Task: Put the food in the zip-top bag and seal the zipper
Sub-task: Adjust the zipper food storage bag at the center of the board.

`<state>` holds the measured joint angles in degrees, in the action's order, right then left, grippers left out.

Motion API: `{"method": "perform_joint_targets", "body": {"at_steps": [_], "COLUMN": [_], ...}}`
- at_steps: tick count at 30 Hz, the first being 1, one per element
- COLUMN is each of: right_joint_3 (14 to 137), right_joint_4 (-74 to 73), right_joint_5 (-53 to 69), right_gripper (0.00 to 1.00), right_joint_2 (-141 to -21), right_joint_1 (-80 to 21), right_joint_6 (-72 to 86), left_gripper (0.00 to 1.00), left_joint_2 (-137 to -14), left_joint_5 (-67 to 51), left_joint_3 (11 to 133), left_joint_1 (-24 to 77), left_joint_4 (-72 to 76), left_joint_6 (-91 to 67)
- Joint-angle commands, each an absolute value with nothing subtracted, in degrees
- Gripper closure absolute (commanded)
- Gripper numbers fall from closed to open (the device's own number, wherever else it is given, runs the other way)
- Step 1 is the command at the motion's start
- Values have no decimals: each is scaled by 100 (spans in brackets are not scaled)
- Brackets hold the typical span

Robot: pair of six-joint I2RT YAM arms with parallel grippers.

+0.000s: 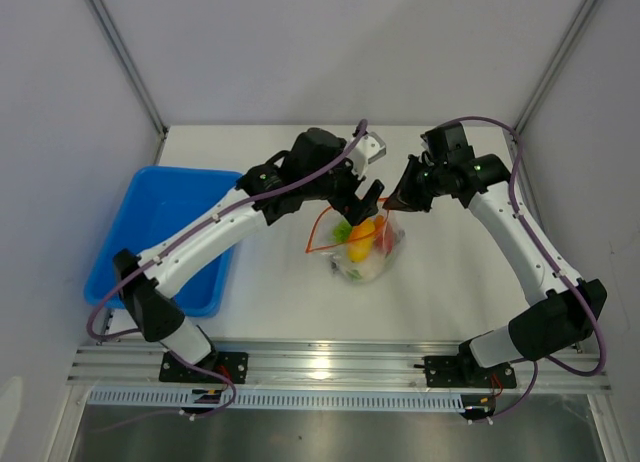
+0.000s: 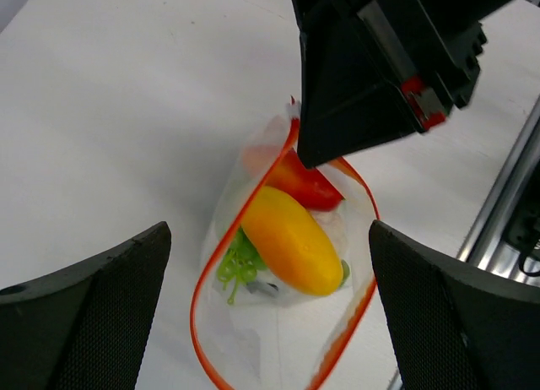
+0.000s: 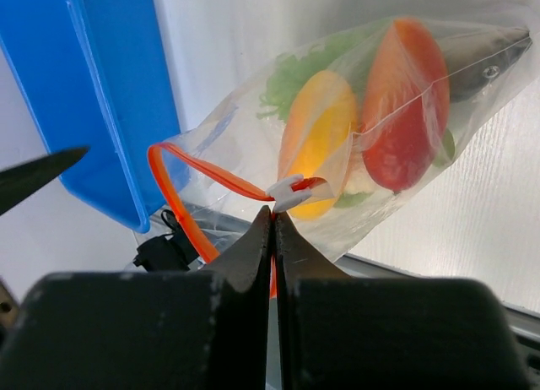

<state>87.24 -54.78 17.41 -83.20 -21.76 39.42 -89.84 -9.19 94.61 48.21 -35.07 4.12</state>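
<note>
White table (image 1: 280,302), pale walls, metal rail along near edge.
- Zip-top bag (image 1: 368,250) about table centre, mouth gaping in loop.
- Inside bag: yellow fruit (image 2: 291,238), red piece (image 2: 310,186), green leafy bits (image 2: 236,263).
- Zipper (image 2: 199,310) unsealed.
- Right gripper (image 3: 273,234) at bag's 1 o'clock, fingers pressed together, pinching strip beside white slider (image 3: 287,190).
- Left gripper (image 2: 268,246) spread wide over mouth, holding nothing.
- Judgement: left should pinch opposite strip end and draw mouth taut before closing.
- Blue tray (image 1: 165,217) at 9 o'clock.
- No readable writing.
</note>
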Motion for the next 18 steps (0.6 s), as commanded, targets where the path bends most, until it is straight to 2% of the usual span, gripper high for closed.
{"method": "perform_joint_targets", "body": {"at_steps": [1, 5, 9, 11, 12, 14, 15, 18], "right_joint_3": [8982, 9026, 9053, 9044, 9044, 9035, 9035, 9035], "right_joint_4": [-5405, -5458, -5502, -5502, -5485, -5458, -5449, -5432], "right_joint_5": [1889, 1934, 1934, 1951, 1977, 2021, 2048, 2057], "right_gripper": [100, 100, 100, 100, 100, 100, 100, 100], "right_joint_2": [-8218, -8235, -8244, -8235, -8253, -8270, -8288, -8314], "right_joint_1": [-2206, -2197, -2197, -2188, -2197, -2180, -2180, -2180], "right_joint_6": [3999, 3990, 3964, 3938, 3929, 3894, 3876, 3841], "left_gripper": [0, 3, 9, 18, 28, 38, 47, 61], "left_joint_2": [-9421, -9571, -9755, -9887, -9949, -9984, -10028, -10133], "left_joint_5": [-957, -1686, -2258, -2469, -2565, -2751, -2812, -2944], "left_joint_3": [9791, 9545, 9659, 9738, 9721, 9677, 9677, 9764], "left_joint_1": [4808, 4431, 4342, 4342, 4342, 4333, 4333, 4333], "left_joint_4": [-3489, -2928, -3067, -3225, -3313, -3349, -3375, -3515], "left_joint_6": [932, 624, 720, 747, 756, 695, 677, 650]}}
